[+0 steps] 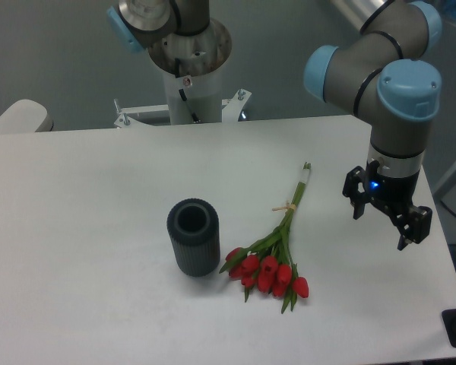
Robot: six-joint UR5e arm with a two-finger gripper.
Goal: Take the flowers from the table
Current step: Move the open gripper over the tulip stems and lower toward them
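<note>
We see the tool (381, 217) with fingers spread, gripping nothing, right of the flowers (277, 255) lying on the surface (83, 228). The upright vase (193, 236) beside them shows a dark, unreadable interior.

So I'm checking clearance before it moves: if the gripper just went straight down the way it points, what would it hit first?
Probably bare table. The open gripper points down, to the right of the flowers, and nothing seems to lie under it, though depth is hard to judge from one view.
</note>
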